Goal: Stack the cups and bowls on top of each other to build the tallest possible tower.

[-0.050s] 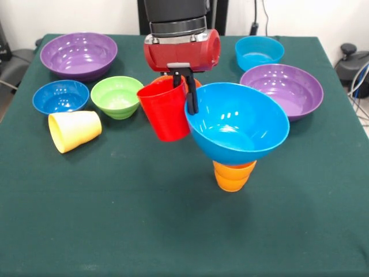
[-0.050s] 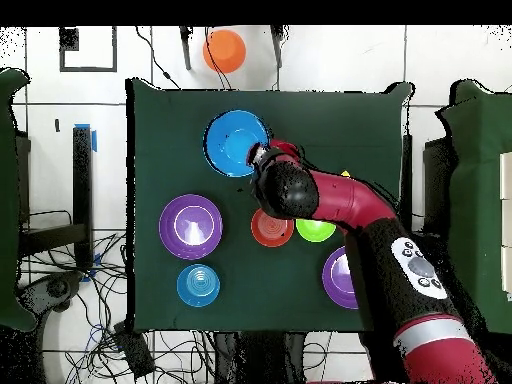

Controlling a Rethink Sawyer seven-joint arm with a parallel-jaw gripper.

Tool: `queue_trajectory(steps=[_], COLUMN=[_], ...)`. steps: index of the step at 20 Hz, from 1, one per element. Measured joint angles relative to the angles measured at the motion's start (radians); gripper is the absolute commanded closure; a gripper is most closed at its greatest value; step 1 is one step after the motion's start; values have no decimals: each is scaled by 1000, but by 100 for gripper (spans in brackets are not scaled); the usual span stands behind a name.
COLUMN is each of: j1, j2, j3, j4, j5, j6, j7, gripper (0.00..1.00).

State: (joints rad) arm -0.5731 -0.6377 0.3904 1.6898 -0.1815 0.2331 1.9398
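My gripper [image 1: 185, 95] is shut on the rim of the red cup [image 1: 165, 112], which hangs tilted above the table. Right beside it the large blue bowl [image 1: 239, 124] hangs tilted from the gripper too, above the upright orange cup [image 1: 232, 176]. Just an orange edge of the orange bowl [image 1: 198, 83] peeks out behind the gripper. From overhead, the gripper [image 2: 268, 158] sits at the blue bowl's [image 2: 237, 142] edge with the red cup [image 2: 284, 150] beside it.
The yellow cup [image 1: 75, 130] lies on its side at the left. Around it stand the green bowl [image 1: 117, 96], the dark blue bowl [image 1: 60, 96] and a purple bowl [image 1: 79, 55]. A cyan bowl [image 1: 259, 52] and another purple bowl [image 1: 282, 89] stand at the right.
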Motion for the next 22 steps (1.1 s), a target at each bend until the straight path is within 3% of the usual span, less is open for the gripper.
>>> queue_trajectory(steps=[22], j1=[-47], j2=[29], j3=[82], j4=[7], j5=[0], j6=[-11], j7=[0], gripper=[100])
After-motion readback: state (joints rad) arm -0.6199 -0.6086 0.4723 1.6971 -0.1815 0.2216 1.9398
